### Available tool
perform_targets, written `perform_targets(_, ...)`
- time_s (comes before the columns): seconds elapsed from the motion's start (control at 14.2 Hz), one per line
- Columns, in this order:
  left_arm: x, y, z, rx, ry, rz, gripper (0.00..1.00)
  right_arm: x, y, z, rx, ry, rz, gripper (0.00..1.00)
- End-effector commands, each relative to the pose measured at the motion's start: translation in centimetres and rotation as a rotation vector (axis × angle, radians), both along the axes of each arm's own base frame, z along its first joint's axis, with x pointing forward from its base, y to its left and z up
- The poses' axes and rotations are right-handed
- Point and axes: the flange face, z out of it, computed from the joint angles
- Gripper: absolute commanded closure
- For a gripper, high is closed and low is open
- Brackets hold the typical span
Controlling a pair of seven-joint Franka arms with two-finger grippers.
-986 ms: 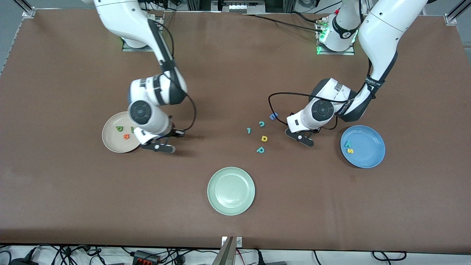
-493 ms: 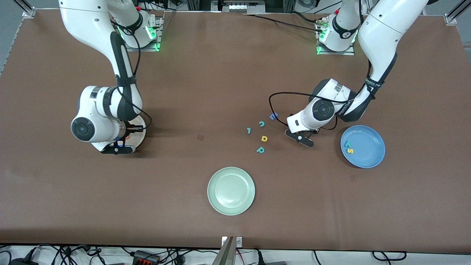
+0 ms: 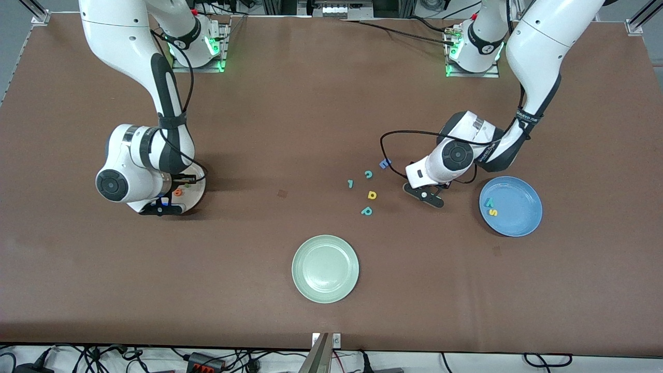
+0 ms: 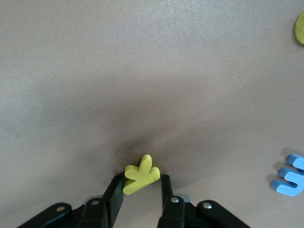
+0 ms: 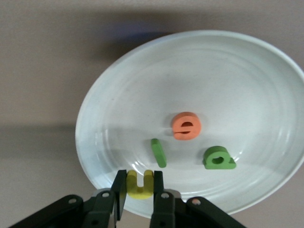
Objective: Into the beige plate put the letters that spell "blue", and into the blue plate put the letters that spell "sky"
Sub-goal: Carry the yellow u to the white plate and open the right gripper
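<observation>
**Two slip risks**

We see the right gripper [image 5: 138, 190] jaws pinching the yellow u [image 5: 140, 184] over the beige plate [image 5: 118, 99]; a rim-side drop could bounce out. The left gripper [image 4: 140, 190] jaws are closing on the yellow k [image 4: 140, 174] on the table [image 3: 290, 129] near the blue plate [image 3: 523, 197]; thin hold may slip.

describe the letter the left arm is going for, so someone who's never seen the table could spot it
Start at the blue plate toward the left arm's end of the table; beside it, toward the loose letters, the left end effector sits low at the table. The yellow k lies between its fingers. It is the only spiky, branched yellow letter there; the nearby yellow one is rounded.
</observation>
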Motion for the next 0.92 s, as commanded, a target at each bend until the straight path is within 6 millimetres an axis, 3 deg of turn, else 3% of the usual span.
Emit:
perform_targets(0.0,-0.2,0.0,-0.2,-0.006,-0.003,-0.008,0.62,-0.1,0.6,-0.4,0.033,-0.001,-0.008,0.77)
perform_targets(0.14,0.2,0.3,0.8,0.006,-0.004,-0.012,0.62,-0.1,0.6,-0.7,0.032,0.004,-0.011,0.77)
perform_targets(0.21,0.6,0.6,1.5,0.017,0.008,-0.029,0.62,-0.1,0.6,-0.7,0.033,0.002,-0.009,0.72)
perform_targets(0.28,1.0,0.8,2.3,0.027,0.011,-0.038,0.62,-0.1,0.6,-0.7,0.033,0.003,-0.017,0.33)
perform_targets(0.35,1.4,1.0,3.2,0.039,0.017,-0.049,0.62,0.0,0.5,-0.5,0.036,0.004,-0.032,0.00)
perform_targets(0.7,4.9,3.2,7.8,0.095,0.075,-0.060,0.62,0.6,0.8,2.0,0.058,-0.028,-0.042,0.00)
perform_targets(0.85,5.9,5.2,8.2,0.085,0.088,-0.072,0.60,1.6,1.0,4.1,0.070,-0.061,-0.044,0.00)
